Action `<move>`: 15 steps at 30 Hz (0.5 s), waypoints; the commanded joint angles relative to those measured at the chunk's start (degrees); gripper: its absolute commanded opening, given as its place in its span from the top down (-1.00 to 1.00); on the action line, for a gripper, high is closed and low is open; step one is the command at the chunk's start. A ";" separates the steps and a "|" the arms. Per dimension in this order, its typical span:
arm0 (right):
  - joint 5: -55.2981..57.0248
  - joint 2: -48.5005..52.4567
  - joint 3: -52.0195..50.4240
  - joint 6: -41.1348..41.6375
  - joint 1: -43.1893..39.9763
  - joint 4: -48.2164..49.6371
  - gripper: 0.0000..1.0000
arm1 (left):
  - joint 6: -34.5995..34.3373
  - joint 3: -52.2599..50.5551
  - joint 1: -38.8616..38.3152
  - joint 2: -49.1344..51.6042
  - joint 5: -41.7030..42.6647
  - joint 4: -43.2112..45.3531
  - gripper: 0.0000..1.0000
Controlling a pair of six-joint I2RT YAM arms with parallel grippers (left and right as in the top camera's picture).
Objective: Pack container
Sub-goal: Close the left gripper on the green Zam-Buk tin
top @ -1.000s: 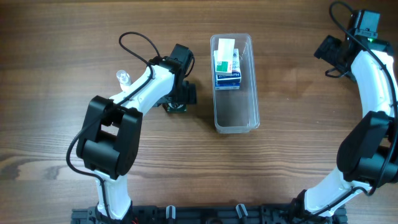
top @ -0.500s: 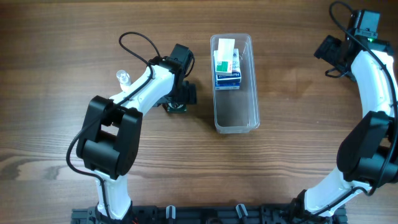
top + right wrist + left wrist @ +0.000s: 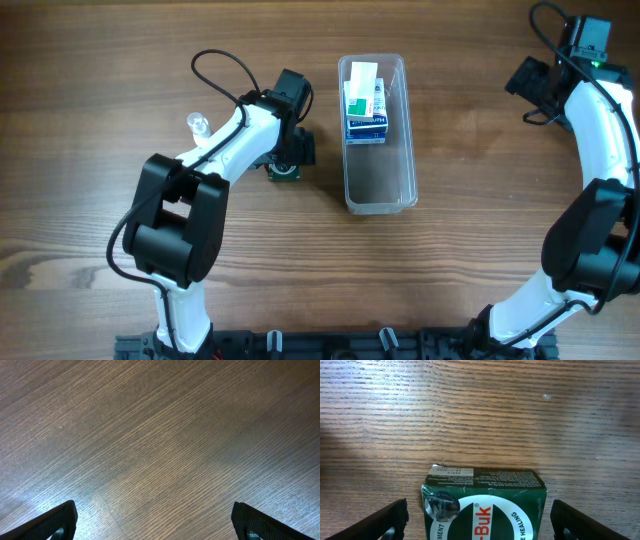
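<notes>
Left gripper [image 3: 480, 525] hovering open over a green box [image 3: 482, 497], just beside the container [image 3: 411, 150].
The left jaws are standing wide, clear of both box sides and holding nothing. The right gripper [image 3: 160, 522] is gaping empty over the table [image 3: 150, 435], well apart. The container is lying mid-table with small boxes [image 3: 365, 105] at its far end. It is probably light, stiff and slick, so it may slide if nudged; its thick rim looks like the best hold.

The left end effector [image 3: 285, 163] has shifted slightly; more of the green box [image 3: 482, 510] shows beneath it.
</notes>
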 commanded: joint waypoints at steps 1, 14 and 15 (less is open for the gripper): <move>-0.09 0.13 -0.22 0.74 -0.24 0.11 -1.00 | 0.42 0.26 -0.33 0.96 0.68 -0.52 -0.81; -0.09 0.13 -0.20 0.76 -0.24 0.11 -1.00 | 0.39 0.26 -0.87 3.23 1.11 -1.57 -0.83; -0.09 0.13 -0.22 0.76 -0.24 0.11 -0.99 | 0.39 0.26 -0.87 3.21 1.11 -1.55 -0.66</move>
